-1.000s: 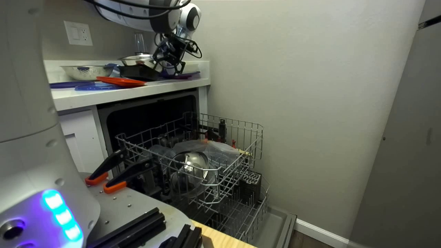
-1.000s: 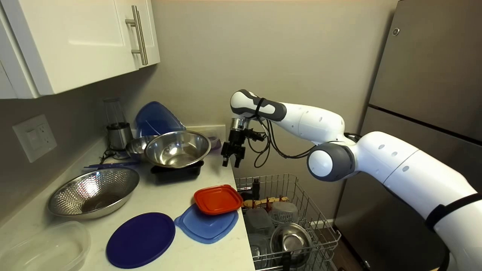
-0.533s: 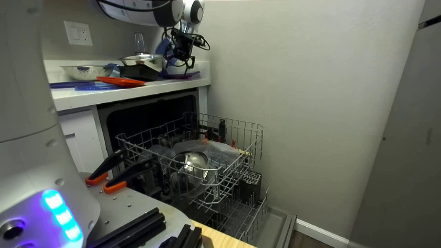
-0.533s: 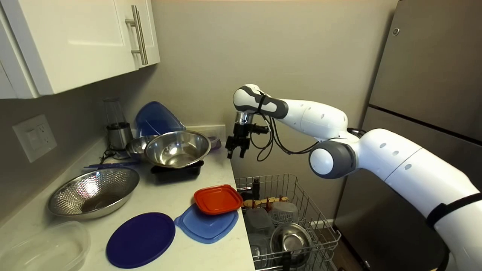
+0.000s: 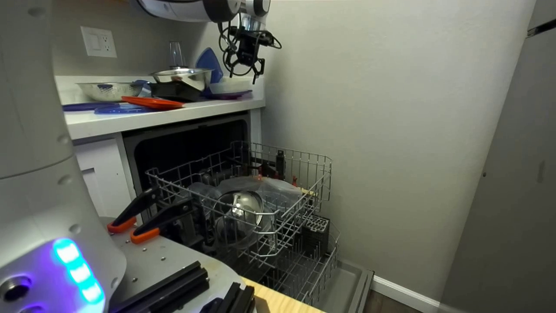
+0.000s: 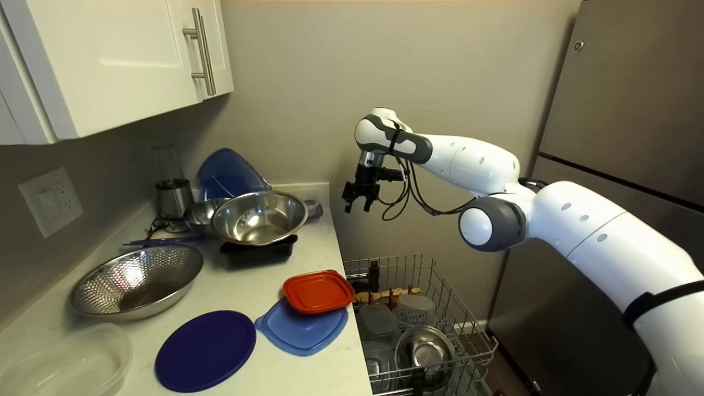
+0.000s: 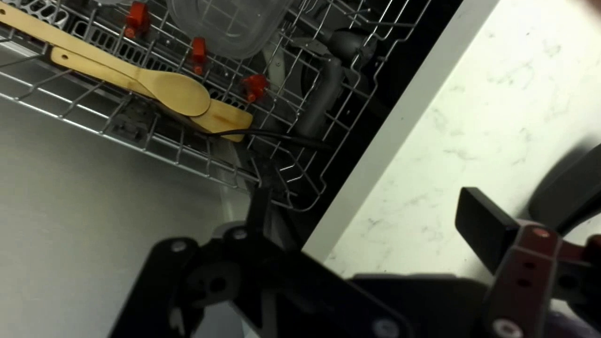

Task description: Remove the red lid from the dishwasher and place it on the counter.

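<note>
The red lid [image 6: 319,291] lies flat on the white counter [image 6: 242,297], partly over a light blue lid near the front edge; edge-on, the red lid [image 5: 152,103] is a thin strip. Below the worktop the dishwasher [image 5: 191,139] stands open with its racks pulled out. My gripper [image 6: 358,205] hangs pointing down in the air, higher than the counter, beyond the red lid and well apart from it. In the wrist view my gripper [image 7: 373,211] has its fingers [image 7: 486,225] spread wide, with only counter and rack seen between and beyond them.
The upper rack [image 6: 467,360] holds clear containers, a metal bowl [image 6: 424,352] and wooden utensils [image 7: 178,94]. On the counter are a colander [image 6: 137,286], a steel bowl [image 6: 258,220] on a black tray [image 6: 258,254], and a dark blue lid [image 6: 206,351]. A wall stands behind.
My gripper has risen and shifted away from the counter, rightward in both exterior views, with its jaws staying open. The red lid has not moved.
</note>
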You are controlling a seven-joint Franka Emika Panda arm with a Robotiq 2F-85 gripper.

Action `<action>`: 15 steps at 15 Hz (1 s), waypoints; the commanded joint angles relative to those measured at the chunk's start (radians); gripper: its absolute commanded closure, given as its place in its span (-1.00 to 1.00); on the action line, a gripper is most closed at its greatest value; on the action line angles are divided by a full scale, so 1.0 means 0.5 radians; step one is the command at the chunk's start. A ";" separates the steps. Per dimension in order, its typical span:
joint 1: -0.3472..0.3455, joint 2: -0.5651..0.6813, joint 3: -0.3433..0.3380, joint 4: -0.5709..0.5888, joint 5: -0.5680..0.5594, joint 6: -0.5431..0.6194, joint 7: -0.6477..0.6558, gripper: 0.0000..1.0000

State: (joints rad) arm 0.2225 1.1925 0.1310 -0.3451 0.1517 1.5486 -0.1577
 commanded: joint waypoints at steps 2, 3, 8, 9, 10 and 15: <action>-0.025 -0.026 0.021 -0.047 -0.016 0.018 0.003 -1.00; -0.024 -0.025 0.022 -0.051 -0.016 0.018 0.003 -1.00; -0.003 -0.023 0.023 -0.052 -0.017 0.017 0.003 -1.00; -0.003 -0.023 0.023 -0.052 -0.017 0.017 0.003 -1.00; -0.003 -0.023 0.023 -0.052 -0.017 0.017 0.003 -1.00; -0.003 -0.023 0.023 -0.052 -0.017 0.017 0.003 -1.00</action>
